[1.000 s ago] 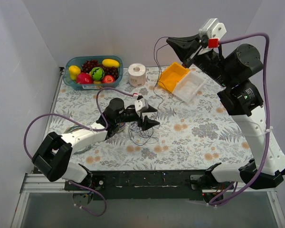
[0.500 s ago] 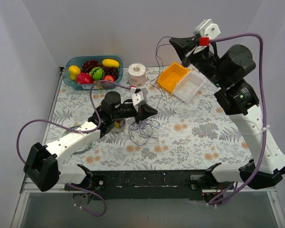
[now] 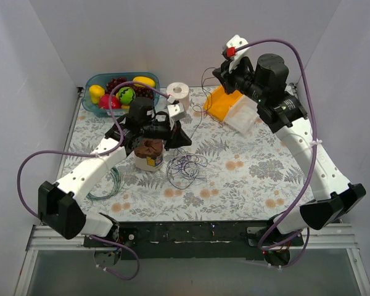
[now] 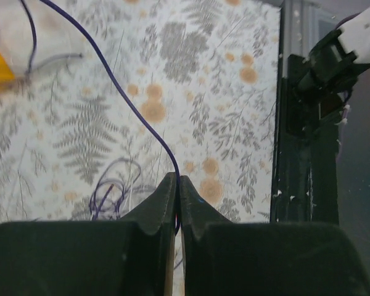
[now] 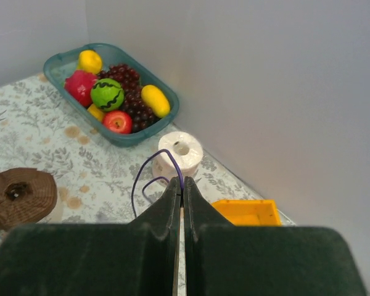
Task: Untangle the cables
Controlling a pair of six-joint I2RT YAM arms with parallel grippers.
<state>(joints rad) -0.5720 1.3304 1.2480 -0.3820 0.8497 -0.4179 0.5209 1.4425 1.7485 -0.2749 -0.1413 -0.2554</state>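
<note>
Cables (image 3: 186, 168) sit mostly as one heap of overlapping loops on the flowered table (image 3: 265, 179), just beside the left gripper (image 4: 176, 182), so untangling looks barely begun. One strand is drawn out (too thin to trace all the way): the left gripper's fingers are pinched together on it well above the table, and the right gripper (image 5: 181, 185) is likewise clamped on a purple strand, raised near the toilet roll (image 5: 180, 150). Left to do, I judge: free that strand, then part the remaining loops.

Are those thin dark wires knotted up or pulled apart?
Mostly tangled: the cables lie in overlapping loops, with strands drawn out, pinched by the left gripper and the right gripper.
</note>
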